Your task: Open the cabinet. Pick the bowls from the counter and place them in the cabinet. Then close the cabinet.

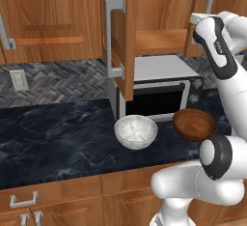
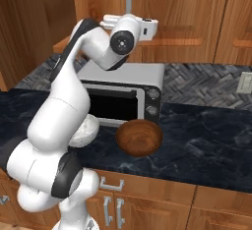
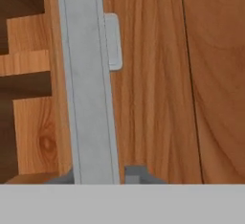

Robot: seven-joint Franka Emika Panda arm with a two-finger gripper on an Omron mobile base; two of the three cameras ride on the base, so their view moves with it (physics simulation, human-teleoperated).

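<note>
While the left reddish-brown wooden cabinet door [image 1: 126, 36] stands open, hand [image 3: 98, 177] clamps the right silver bar handle [image 3: 88, 84]; both bowls remain centre-frame on counter [image 1: 48, 133].

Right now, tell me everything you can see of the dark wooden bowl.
The dark wooden bowl is round, reddish-brown with visible grain. It sits on the black marbled counter, upright, its hollow showing, in front of the toaster oven, to the right of the speckled bowl and apart from it. It looks empty.
</note>
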